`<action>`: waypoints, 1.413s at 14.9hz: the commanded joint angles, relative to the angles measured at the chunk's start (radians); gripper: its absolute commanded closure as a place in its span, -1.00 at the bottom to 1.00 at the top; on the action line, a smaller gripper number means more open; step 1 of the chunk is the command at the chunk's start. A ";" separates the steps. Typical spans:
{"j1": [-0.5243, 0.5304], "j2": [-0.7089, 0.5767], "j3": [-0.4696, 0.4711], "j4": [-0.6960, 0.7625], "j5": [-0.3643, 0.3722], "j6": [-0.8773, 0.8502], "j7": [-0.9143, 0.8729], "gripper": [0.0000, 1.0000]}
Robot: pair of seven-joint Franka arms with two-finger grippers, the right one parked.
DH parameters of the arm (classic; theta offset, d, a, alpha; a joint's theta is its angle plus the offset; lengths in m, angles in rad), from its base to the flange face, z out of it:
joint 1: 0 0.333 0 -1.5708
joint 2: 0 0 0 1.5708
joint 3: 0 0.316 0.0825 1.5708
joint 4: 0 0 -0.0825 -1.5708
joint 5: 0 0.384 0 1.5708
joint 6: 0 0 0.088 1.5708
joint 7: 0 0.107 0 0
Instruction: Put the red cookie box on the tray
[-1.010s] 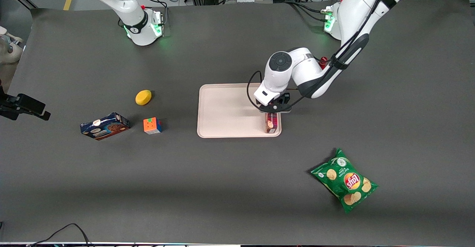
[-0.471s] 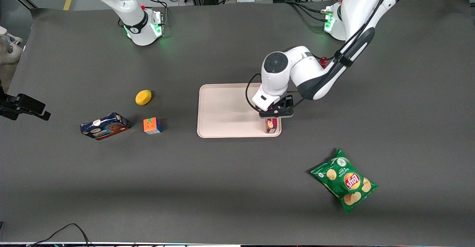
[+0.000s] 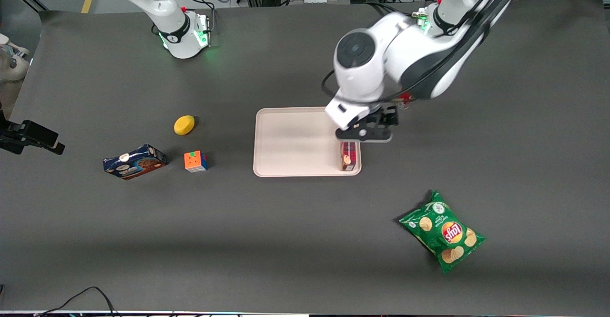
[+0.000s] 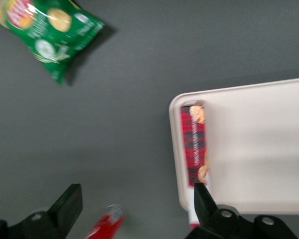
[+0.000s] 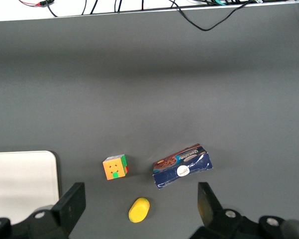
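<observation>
Red tartan carton, the box [image 3: 349, 156], lies flat on the tray [image 3: 290, 140], inside the rim at the working arm's end, its long side along that rim and one end in the corner nearest the front camera. In the wrist view the box's farther end seems to poke over the rim, though my own finger partly hides it. My gripper [image 3: 367, 135] hovers above the box and that edge of the tray, fingers spread wide with nothing between them. I judge the placing done, so what remains is to leave cleanly. To do that well I would go straight up with the fingers kept apart, then swing away only once I am well above the box, since it sits tight against the rim and a brush could tip it off. I would also mind the red bottle [image 4: 105, 226], which stands on the table near my gripper. Counting what shows: one box, one tray, one red bottle, one green chips bag [image 3: 443, 231] nearer the front camera, and toward the parked arm's end one blue box [image 3: 135, 161], one colour cube [image 3: 196, 161] and one yellow lemon-like thing [image 3: 184, 125].
</observation>
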 commanded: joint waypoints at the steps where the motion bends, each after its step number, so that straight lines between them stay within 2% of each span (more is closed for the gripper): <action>1: 0.007 -0.185 0.169 0.047 -0.161 -0.112 0.304 -1.00; 3: -0.026 -0.281 0.333 0.038 -0.259 -0.124 0.433 -1.00; 5: -0.117 -0.343 0.537 0.031 -0.358 -0.146 0.476 -1.00; 6: -0.154 -0.363 0.621 0.026 -0.378 -0.144 0.530 -1.00; 8: -0.169 -0.380 0.732 -0.006 -0.425 -0.124 0.595 -1.00; 10: -0.171 -0.410 0.780 -0.098 -0.430 -0.045 0.616 -1.00; 12: -0.169 -0.469 0.821 -0.251 -0.432 0.098 0.670 -1.00; 13: -0.169 -0.475 0.834 -0.270 -0.432 0.112 0.685 -1.00; 21: -0.157 -0.460 0.844 -0.191 -0.441 0.075 0.639 -1.00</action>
